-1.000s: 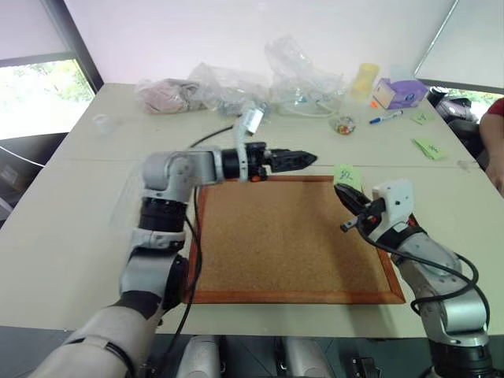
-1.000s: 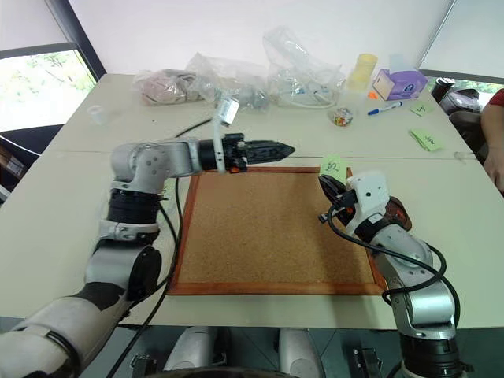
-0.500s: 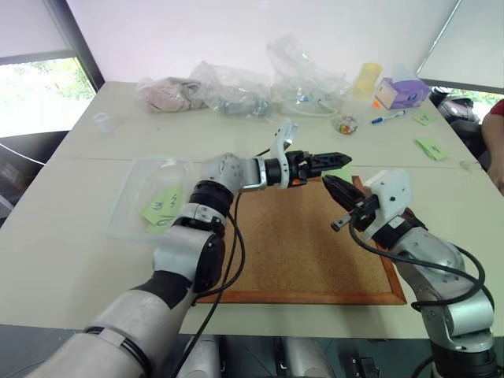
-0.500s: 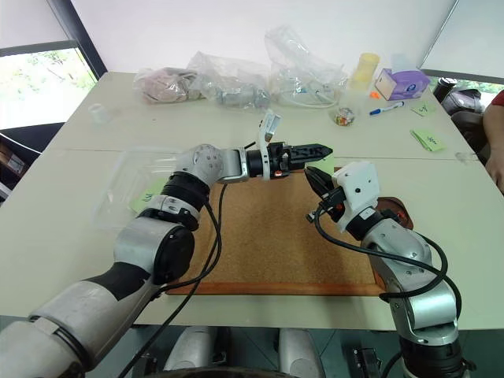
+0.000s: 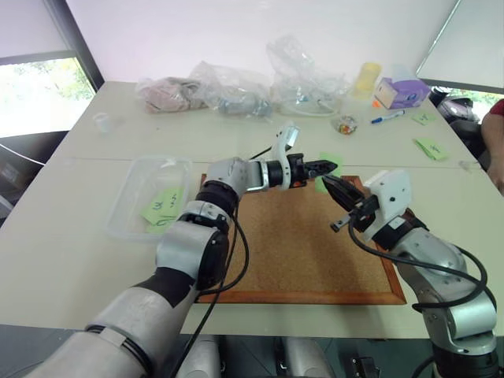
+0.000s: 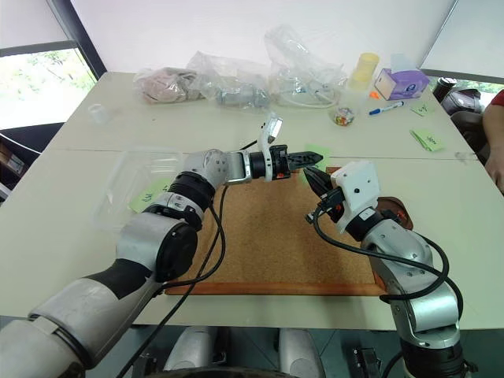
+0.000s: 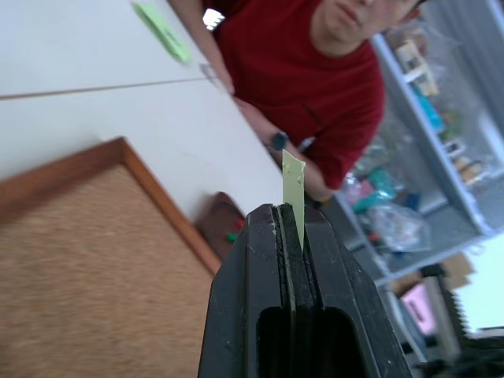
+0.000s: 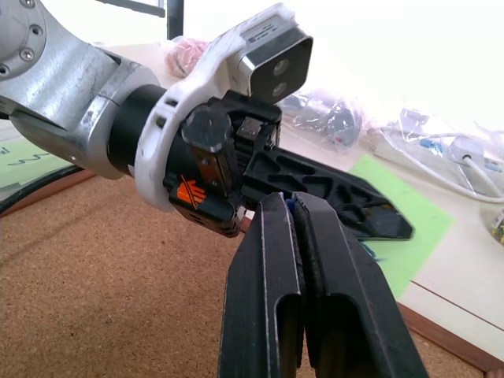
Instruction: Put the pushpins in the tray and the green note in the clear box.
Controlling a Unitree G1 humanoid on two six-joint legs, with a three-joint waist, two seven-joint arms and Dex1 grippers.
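**Left hand has the note: now the long carry to the box**

Here we are at the far right corner of the corkboard (image 5: 291,244), and the left hand (image 5: 329,166) is pressed together on the green note (image 6: 317,152). The wrist view shows it plainly: the paper is nipped edge-on between the two black fingers, with only a thin strip sticking out past the tips. So the note sits in that pinch, right at the board's far edge.

The right hand (image 5: 329,184) hovers just beside it over the same corner, fingers pressed shut. There's a speck of blue between them; a pin, maybe, but I can't tell.

The clear box (image 5: 138,185) waits on the bench (image 5: 79,260) just off the board's left side, well apart from the note, with green paper already lying inside. The little brown tray (image 7: 213,224) sits off the board's right edge, a couple of pushpins (image 7: 231,235) in it.

How to play this one? To my eye the grip is thin, so lift gently first and make sure the sticky strip peels free rather than tearing or sliding out. Pull clear of the right hand before swinging; they're crowded. Then carry the note low across the board, get well inside the box walls, and only then spread the fingers, since a light sheet flutters.
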